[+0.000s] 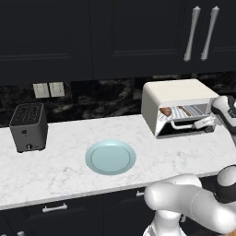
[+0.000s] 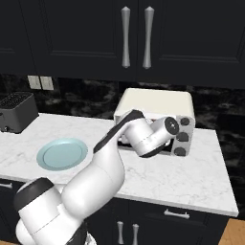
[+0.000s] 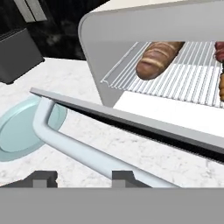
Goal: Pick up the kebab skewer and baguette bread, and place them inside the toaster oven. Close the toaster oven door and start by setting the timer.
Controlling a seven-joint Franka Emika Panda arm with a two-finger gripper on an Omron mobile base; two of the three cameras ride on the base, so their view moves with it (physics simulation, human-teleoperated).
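With baguette bread (image 3: 158, 58) and kebab skewer (image 3: 220, 65) racked, I keep my parted, empty gripper (image 3: 78, 178) under the toaster oven door (image 3: 131, 124) handle and lift evenly.

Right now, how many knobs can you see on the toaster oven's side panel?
3, stacked in a column on the toaster oven's right-hand panel in the right base view: top knob, middle knob, bottom knob. The arm covers the oven front, so others may be hidden.

L base: behind-left, looks down | R base: behind-right | hand: close | shared: toaster oven (image 1: 177, 107), plate (image 2: 62, 153)
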